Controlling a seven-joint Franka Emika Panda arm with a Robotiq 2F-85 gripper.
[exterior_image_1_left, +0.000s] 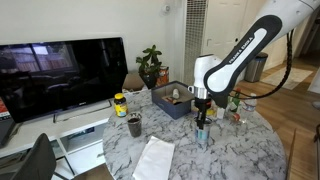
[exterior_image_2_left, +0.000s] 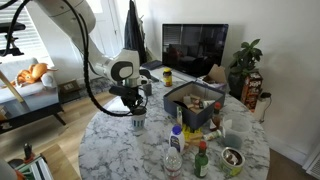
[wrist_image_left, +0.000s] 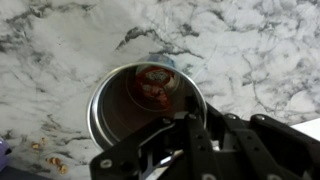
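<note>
In an exterior view the gripper (exterior_image_1_left: 201, 122) stood over a metal cup (exterior_image_1_left: 201, 136) on the marble table (exterior_image_1_left: 255, 150). In an exterior view the metal cup (exterior_image_2_left: 138, 123) sat nearer the table's edge by the arm. In the wrist view the fingers (wrist_image_left: 205, 125), drawn narrow, seemed to pinch its near rim, so the grasp looked in hand and the next move would call for a level, straight lift; no label was legible.

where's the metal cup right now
The metal cup stands on the marble table right under the gripper, picture-left of the dark box in an exterior view; it fills the wrist view's centre.
</note>
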